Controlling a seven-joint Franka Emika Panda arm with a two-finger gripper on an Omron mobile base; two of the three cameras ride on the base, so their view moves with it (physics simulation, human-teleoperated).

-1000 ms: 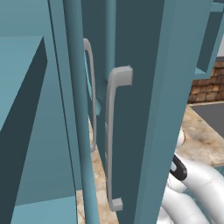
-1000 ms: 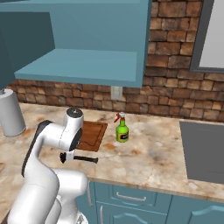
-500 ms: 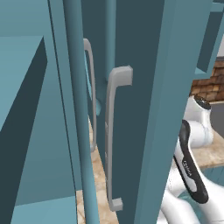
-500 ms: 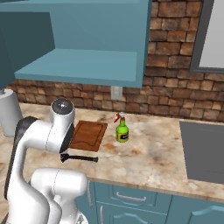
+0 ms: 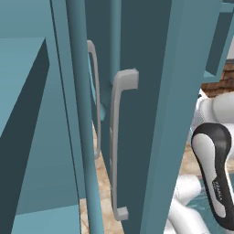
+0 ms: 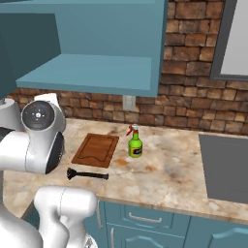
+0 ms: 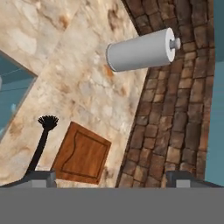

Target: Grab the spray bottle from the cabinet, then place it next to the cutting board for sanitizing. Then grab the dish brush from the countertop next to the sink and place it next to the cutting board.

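- The pincer [image 7: 112, 178] has its tips spread wide apart and holds nothing; it looks down over the counter [image 6: 169, 174] from above.
- The dish brush [image 6: 87, 175] lies flat nearest the counter's front edge, just in front of the cutting board [image 6: 96, 150], bristle head toward the left.
- The spray bottle [image 6: 135, 142] stands upright just beside the board's right edge, further back.
- A paper towel roll [image 7: 142, 50] stands beyond, at the back left by the brick wall [image 6: 193, 101].
- Judging by this layout, both items sit next to the board; the placing looks finished, and the next move calls only for drawing the arm clear without knocking the brush.
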